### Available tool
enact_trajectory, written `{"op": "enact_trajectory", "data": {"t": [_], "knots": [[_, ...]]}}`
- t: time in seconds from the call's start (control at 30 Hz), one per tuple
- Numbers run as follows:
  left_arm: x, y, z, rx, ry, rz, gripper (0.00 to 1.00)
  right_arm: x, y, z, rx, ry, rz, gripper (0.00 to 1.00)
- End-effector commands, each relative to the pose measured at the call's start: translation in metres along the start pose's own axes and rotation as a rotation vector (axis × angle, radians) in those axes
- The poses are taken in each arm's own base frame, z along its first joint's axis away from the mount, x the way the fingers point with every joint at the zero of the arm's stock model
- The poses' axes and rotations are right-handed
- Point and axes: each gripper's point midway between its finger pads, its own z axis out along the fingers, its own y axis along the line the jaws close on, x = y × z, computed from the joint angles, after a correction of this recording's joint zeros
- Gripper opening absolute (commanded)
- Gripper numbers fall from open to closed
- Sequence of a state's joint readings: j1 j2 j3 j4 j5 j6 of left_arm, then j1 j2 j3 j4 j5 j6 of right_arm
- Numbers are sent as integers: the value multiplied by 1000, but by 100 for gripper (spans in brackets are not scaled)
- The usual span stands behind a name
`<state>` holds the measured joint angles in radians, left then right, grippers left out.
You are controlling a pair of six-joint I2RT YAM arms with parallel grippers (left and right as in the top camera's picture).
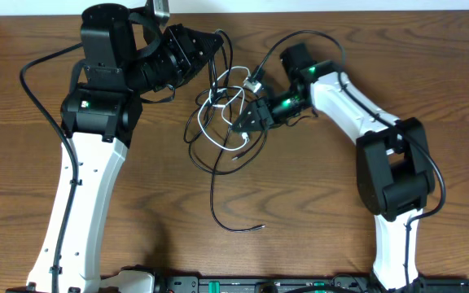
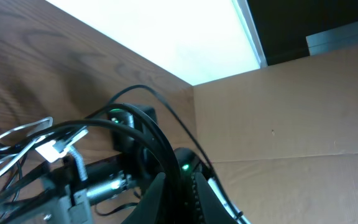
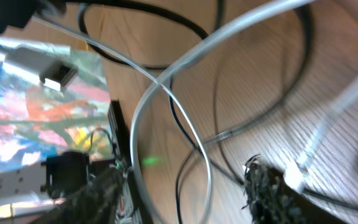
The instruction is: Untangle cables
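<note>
The cables lie knotted at the table's middle back. The white cable (image 1: 218, 102) forms loops there, and the black cable (image 1: 216, 195) trails from them toward the front. My left gripper (image 1: 216, 41) sits at the tangle's upper left. It is shut on the black cable (image 2: 157, 134), which arcs down between the fingers of my left gripper (image 2: 179, 186). My right gripper (image 1: 239, 122) is at the tangle's right side. In the right wrist view, my right gripper (image 3: 185, 199) is open. The white cable (image 3: 166, 81) and the black cable (image 3: 191, 140) pass loosely through its gap.
A pale camera is mounted at the right arm's wrist. Thick black robot wires (image 1: 39, 98) loop beside the left arm. A black rail (image 1: 218, 285) runs along the table's front edge. The black cable's free end (image 1: 259, 228) lies toward the front.
</note>
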<state>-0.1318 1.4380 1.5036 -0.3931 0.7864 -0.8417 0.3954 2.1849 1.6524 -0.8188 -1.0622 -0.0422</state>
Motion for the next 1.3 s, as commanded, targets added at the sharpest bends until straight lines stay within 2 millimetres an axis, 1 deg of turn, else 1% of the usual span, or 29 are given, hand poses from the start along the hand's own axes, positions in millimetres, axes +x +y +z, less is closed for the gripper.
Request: {"op": "enact_trajectory", "data": {"t": [0.0,0.1,0.13,0.17,0.2,0.27,0.33,0.4,0.5,0.57,0.67,0.7,0.83,0.9,0.93,1.0,1.03,1.07,1.2,1.27], "knots": [[-1,-7,-5,15,-9,12,10,3,22,11,-67,3,-16,56],[-1,-7,-5,15,-9,12,10,1,35,18,-129,-1,-68,38],[-1,-7,-5,15,-9,12,10,-1,43,19,-168,-6,-92,29],[-1,-7,-5,15,-9,12,10,-2,50,18,-204,-10,-108,19],[-1,-7,-5,15,-9,12,10,-3,56,16,-239,-13,-120,11],[-1,-7,-5,15,-9,12,10,-5,66,7,-308,-24,-128,1],[-2,-6,-5,9,-16,12,10,-7,74,-5,-358,-41,-140,1],[-4,-2,-5,-12,-33,6,10,-9,83,-22,-398,-69,-170,1],[-8,6,-5,-53,-59,-8,10,-12,89,-45,-392,-114,-209,1],[-10,15,-6,-96,-82,-23,10,-14,95,-64,-377,-152,-234,1],[-14,35,-9,-188,-123,-56,10,-16,110,-94,-397,-208,-284,1],[-15,43,-11,-230,-140,-69,10,-16,121,-108,-433,-233,-312,1],[-16,75,-22,-387,-196,-114,11,-16,134,-137,-405,-285,-342,1],[-16,85,-27,-443,-213,-126,14,-15,141,-147,-393,-305,-363,1],[-15,92,-30,-477,-221,-134,16,-14,146,-154,-387,-317,-373,1],[-12,101,-35,-526,-224,-149,17,-13,154,-164,-376,-334,-395,1],[-10,105,-37,-546,-221,-155,25,-12,160,-170,-370,-345,-410,1],[-6,109,-38,-563,-212,-164,27,-12,164,-175,-364,-353,-419,1],[8,123,-42,-625,-162,-200,29,-14,189,-200,-338,-391,-470,1],[14,130,-41,-654,-128,-190,29,-16,199,-208,-331,-402,-485,1]]}}
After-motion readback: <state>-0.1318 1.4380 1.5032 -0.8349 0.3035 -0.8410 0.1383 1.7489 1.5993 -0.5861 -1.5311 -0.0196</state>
